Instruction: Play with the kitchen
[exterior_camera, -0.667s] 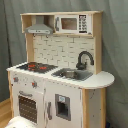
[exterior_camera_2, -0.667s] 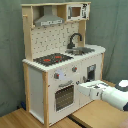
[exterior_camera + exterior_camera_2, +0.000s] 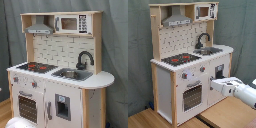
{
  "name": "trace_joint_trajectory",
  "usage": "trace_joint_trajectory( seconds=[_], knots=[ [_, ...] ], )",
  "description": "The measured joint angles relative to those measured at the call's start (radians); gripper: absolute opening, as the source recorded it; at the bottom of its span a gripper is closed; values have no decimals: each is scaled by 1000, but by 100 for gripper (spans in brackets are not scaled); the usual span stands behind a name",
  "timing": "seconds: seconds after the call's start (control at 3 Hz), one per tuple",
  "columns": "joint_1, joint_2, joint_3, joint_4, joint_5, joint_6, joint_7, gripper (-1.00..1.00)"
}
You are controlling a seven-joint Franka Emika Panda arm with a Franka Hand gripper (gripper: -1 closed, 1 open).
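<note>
One upright kitchen [image 3: 185, 75] stands tall beside the arm [image 3: 235, 90]; its jaws are open.

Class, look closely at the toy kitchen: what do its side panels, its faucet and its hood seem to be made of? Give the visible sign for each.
Side panels: probably light wood or plywood, unpainted, pale tan and matte.
Faucet: black, likely plastic or painted wood; its dark curved arch shows no clear shine.
Hood: grey, seemingly painted board or plastic, flat and even in colour.

text: none legible | kitchen [image 3: 55, 75] microwave [image 3: 73, 23] keypad: upper right of first exterior view, marks too blurred to read | second exterior view: same
</note>
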Motion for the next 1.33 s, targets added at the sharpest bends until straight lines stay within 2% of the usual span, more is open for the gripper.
trace_joint_trajectory(
  seconds=[0.67,1.0,1.33],
  knots=[
    [79,-3,-22,-178,-4,48,-54,100],
    [118,-3,-34,-282,-4,102,-68,100],
    [117,-3,-35,-350,-4,192,-95,100]
  ],
)
